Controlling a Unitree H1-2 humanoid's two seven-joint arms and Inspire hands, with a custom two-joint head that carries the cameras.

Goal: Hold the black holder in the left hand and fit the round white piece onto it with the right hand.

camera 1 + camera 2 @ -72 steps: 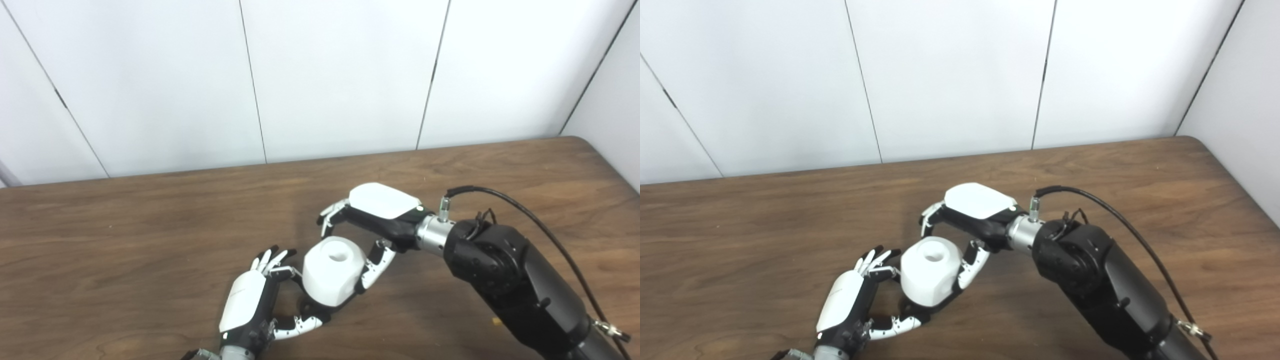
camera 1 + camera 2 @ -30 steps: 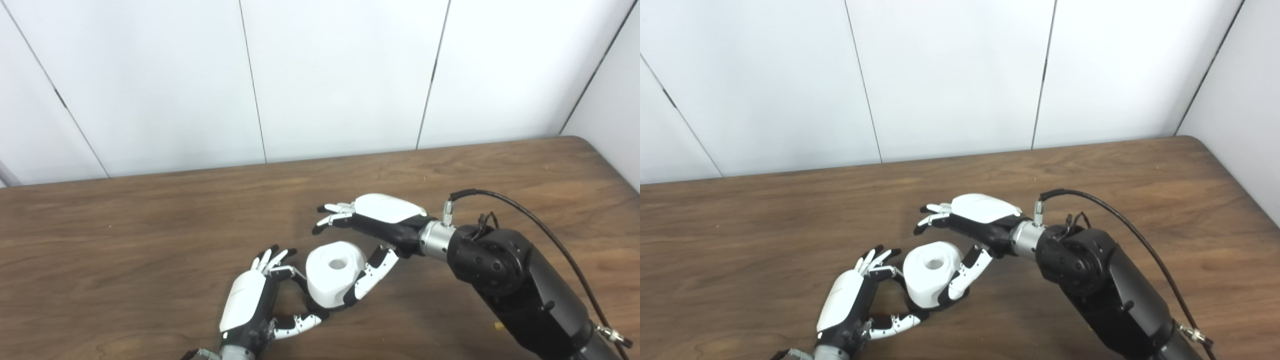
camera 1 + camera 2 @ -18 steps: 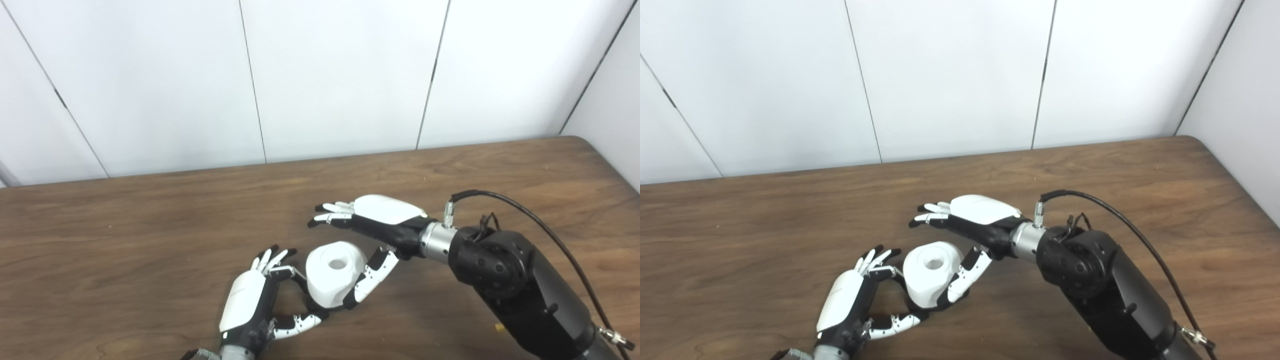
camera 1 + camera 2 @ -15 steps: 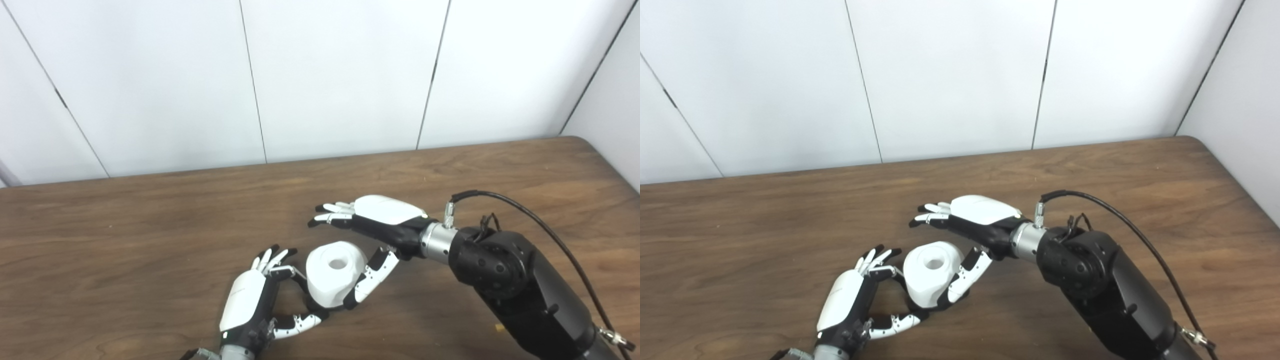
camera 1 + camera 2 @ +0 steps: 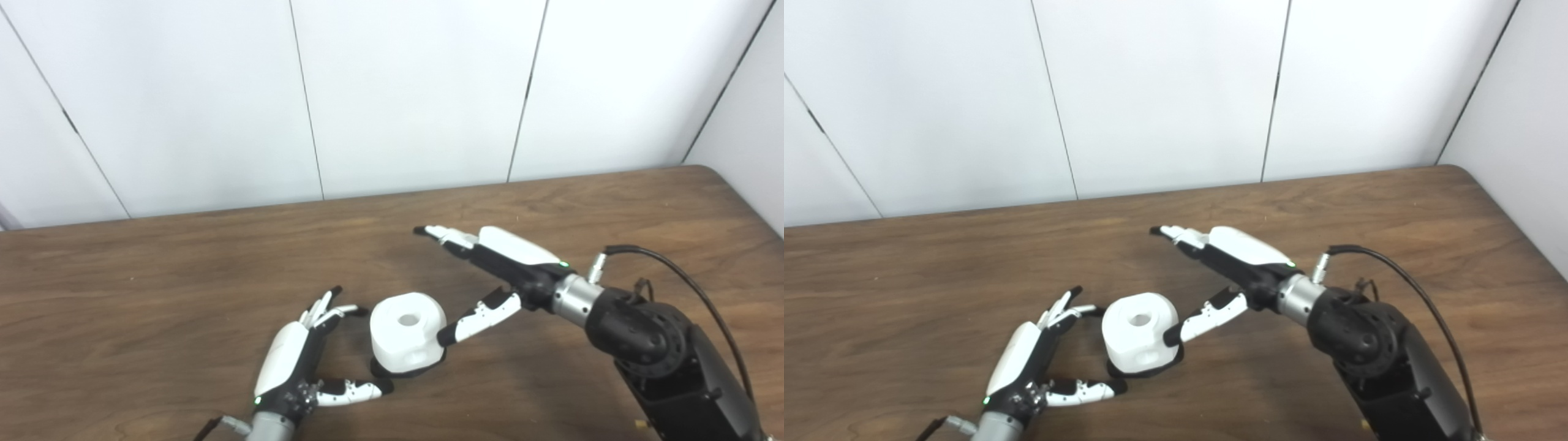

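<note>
Resting on black holder (image 5: 401, 370): white piece (image 5: 407, 331)

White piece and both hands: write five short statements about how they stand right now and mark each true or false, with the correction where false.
1. The white piece sits on the black holder on the table. True.
2. The left hand is closed around the holder. False: its fingers are spread, and it holds nothing.
3. The right hand is open, fingers stretched out above the table. True.
4. The white piece is lifted clear of the table in the right hand. False: it rests low on the holder, and only the right thumb tip is near its side.
5. The white piece has a round hole in its top. True.
</note>
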